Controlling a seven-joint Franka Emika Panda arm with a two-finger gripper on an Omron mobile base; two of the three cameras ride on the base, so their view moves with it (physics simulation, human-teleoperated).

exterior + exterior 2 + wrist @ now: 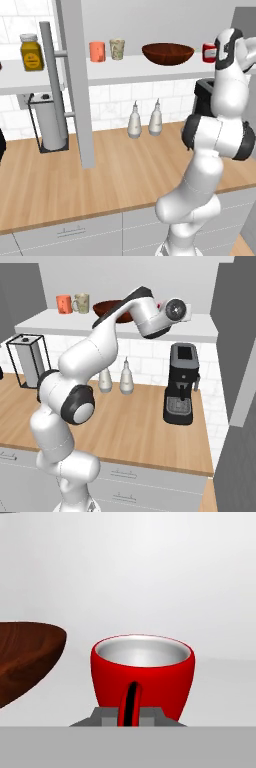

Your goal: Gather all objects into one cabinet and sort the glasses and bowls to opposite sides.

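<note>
**Red mug at the gripper, right end of the shelf**

The bright red mug with a handle stands upright on the white shelf board of the open-fronted wall cabinet, its handle turned toward the hand camera and sitting between the grey fingertips of the two-finger gripper. Whether the claw is clenched on the handle or merely straddling it cannot be told.

The wide dark reddish-brown wooden bowl sits just left of the mug, a narrow strip of bare shelf between them. Further left, the salmon-orange mug and the beige speckled mug stand close together near the tall grey side panel. Open shelf lies between those cups and the bowl.

Beyond the panel, a yellow lidded jar carries a label too small to read. No writing is legible anywhere.

On the wooden counter below stand two white pear-shaped bottles and a black coffee machine; the near counter is open.
</note>
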